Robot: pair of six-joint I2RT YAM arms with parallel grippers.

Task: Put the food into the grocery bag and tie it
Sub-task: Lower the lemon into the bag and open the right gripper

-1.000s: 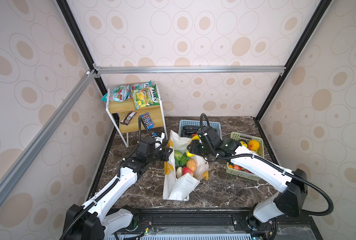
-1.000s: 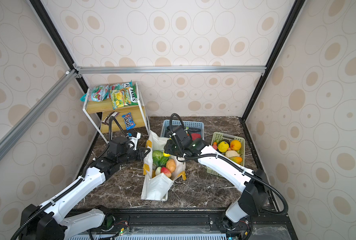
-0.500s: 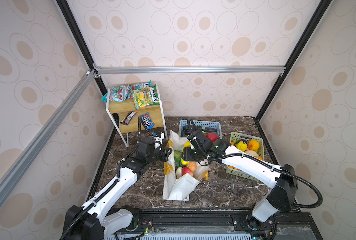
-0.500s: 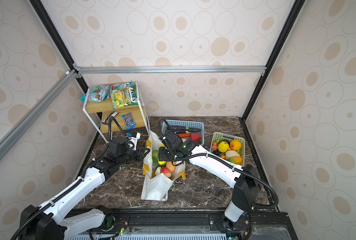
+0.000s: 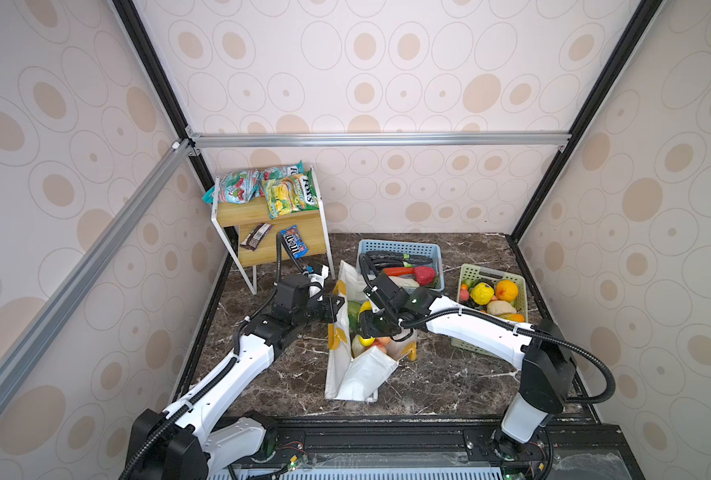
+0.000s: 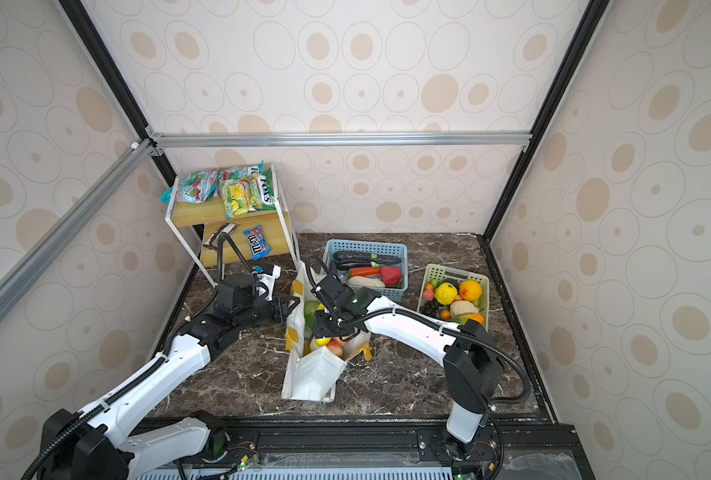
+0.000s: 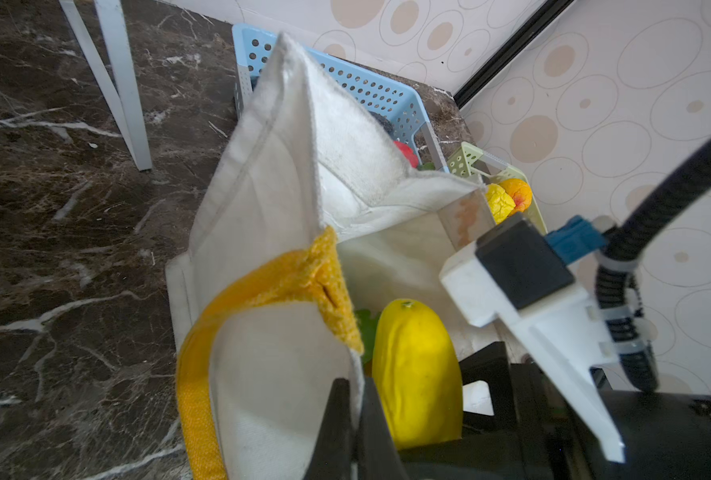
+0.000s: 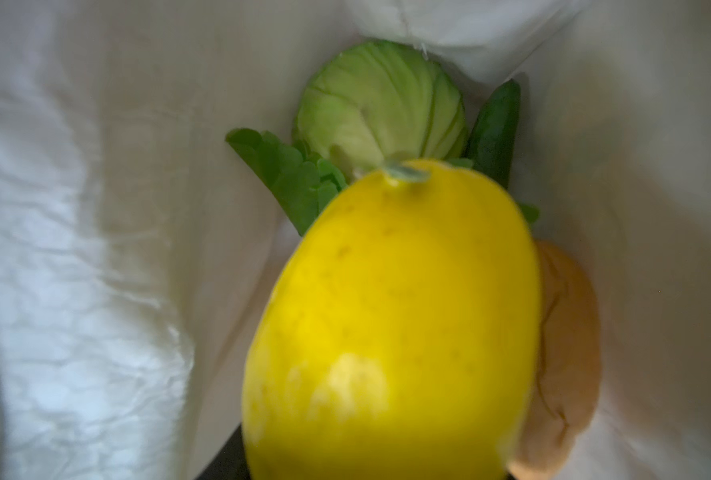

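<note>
Dark veined marble [image 5: 287, 374] carries the whole job, boxed in by walls papered with beige ovals. At its middle we see the grocery bag [image 5: 358, 374], its mouth turned up and open. Our left gripper [image 7: 351, 388] is pinched tight on the bag's rim, just beside the yellow handle [image 7: 262, 282], and holds that side of the mouth up and apart.

Our right gripper [image 5: 368, 328] sits inside the mouth, jaws about half spread and clamped around a yellow fruit [image 8: 391, 324]. In the right wrist view the fruit's long axis runs straight ahead of the jaws, stem end leading. It aims at the green cabbage [image 8: 378, 104] lying deeper in the bag, with leafy greens [image 8: 287, 174] beside that and a brown-orange round one [image 8: 565, 353] just behind the fruit's flank.

We judge the coming move turns on that line. The landing spot lies directly ahead of the right gripper, within the cloth walls, so a release should send the fruit onto the pile and not the rim. The right arm is the nearer one; the left only holds cloth from outside.

More food waits in the blue basket [image 5: 399, 247] and the green basket [image 5: 470, 274], on the right arm's side. Tying is not yet begun.
</note>
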